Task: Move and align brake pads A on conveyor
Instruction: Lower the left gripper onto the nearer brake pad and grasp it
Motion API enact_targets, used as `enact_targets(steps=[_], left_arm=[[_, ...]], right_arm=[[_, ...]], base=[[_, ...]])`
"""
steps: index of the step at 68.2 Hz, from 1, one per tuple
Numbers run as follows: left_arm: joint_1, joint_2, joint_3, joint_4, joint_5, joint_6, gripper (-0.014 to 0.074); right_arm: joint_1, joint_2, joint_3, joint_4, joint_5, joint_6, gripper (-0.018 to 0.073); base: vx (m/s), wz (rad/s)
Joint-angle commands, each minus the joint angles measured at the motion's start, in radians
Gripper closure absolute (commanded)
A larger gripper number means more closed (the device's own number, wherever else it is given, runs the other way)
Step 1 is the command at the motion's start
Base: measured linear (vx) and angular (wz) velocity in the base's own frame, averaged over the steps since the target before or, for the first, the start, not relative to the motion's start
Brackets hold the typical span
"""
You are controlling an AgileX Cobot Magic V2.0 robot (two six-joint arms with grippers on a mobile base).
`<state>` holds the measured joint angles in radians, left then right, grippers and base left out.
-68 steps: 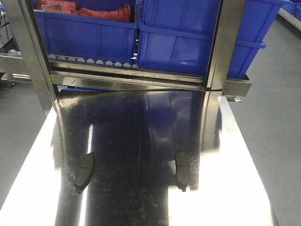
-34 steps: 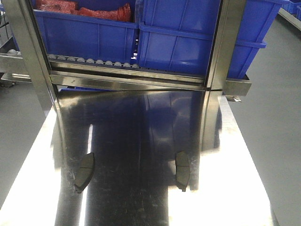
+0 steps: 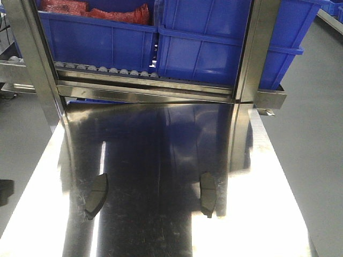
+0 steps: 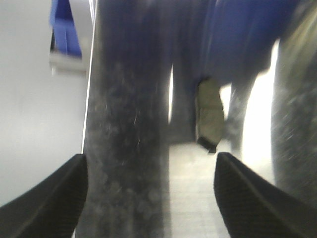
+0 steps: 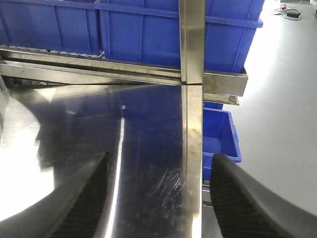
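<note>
Two dark grey brake pads lie on the shiny steel table (image 3: pixel 161 150), one on the left (image 3: pixel 98 195) and one on the right (image 3: pixel 207 194), both lengthwise and apart from each other. The conveyor is behind the table. My left gripper (image 4: pixel 151 198) is open and empty above the table. One brake pad (image 4: pixel 210 116) lies ahead of it, a little right of the gap, and the view is blurred. My right gripper (image 5: pixel 158 198) is open and empty over the table's right part, with no pad in its view.
Blue plastic bins (image 3: pixel 203 43) stand on a roller rack (image 3: pixel 107 70) behind the table, between steel posts (image 3: pixel 252 53). A smaller blue bin (image 5: pixel 220 134) sits on the floor right of the table. A dark shape (image 3: pixel 4 191) shows at the front view's left edge.
A dark shape has come into the front view at the left edge. The two brake pads have not moved.
</note>
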<state>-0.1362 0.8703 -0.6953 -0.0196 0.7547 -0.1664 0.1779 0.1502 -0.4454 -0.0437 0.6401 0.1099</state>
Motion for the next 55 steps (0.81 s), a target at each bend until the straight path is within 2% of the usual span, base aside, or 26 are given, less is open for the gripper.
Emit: enact_targets(steps=[1, 12, 19, 25, 34, 43, 55], left_arm=[[-0.001, 0.122, -0.081, -0.002, -0.011, 0.029, 0.0084], [-0.001, 0.327, -0.164, -0.018, 0.017, 0.074, 0.0084], [-0.009, 0.421, -0.215, -0.063, 0.012, 0.093, 0.0084], [-0.044, 0.499, -0.264, -0.092, 0.008, 0.131, 0.0084], [-0.122, 0.589, -0.337, -0.084, 0.001, 0.132, 0.0084], [-0.174, 0.679, -0.392, -0.078, -0.005, 0.117, 0.0084], [-0.183, 0.775, -0.413, -0.08, -0.049, 0.024, 0.0084]], right_arm=[[-0.007, 0.02, -0.025, -0.007, -0.072, -0.008, 0.012], [-0.007, 0.02, -0.025, -0.007, -0.073, -0.008, 0.012], [-0.007, 0.02, -0.025, -0.007, -0.073, -0.008, 0.012], [-0.007, 0.02, -0.025, -0.007, -0.073, -0.008, 0.012], [-0.007, 0.02, -0.025, -0.007, -0.073, -0.008, 0.012], [-0.007, 0.02, -0.025, -0.007, -0.073, -0.008, 0.012], [-0.007, 0.02, -0.025, -0.007, -0.073, -0.008, 0.012]], base=[[0.0, 0.0], [0.0, 0.0], [0.0, 0.0], [0.0, 0.0], [0.0, 0.0], [0.0, 0.0], [0.0, 0.0]])
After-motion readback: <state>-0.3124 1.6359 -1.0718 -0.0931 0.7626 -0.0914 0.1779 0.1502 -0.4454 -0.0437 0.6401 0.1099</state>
